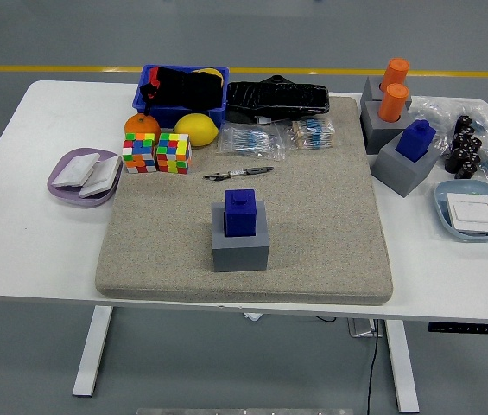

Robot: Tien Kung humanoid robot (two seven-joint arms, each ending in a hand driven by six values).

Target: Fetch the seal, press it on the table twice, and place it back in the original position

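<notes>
Seal (240, 213) upright in grey holder (240, 247), mid-mat (330, 216), untouched

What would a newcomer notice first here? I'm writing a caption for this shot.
First the blue seal standing in its grey holder at the middle of the beige mat. Then the two orange cylinders at the far right, and the colourful puzzle cubes beside a lemon at the far left.

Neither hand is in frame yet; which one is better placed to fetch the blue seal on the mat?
Roughly even: the seal sits upright in its grey base near the mat's middle, barely left of centre. Slight edge to left.
</notes>
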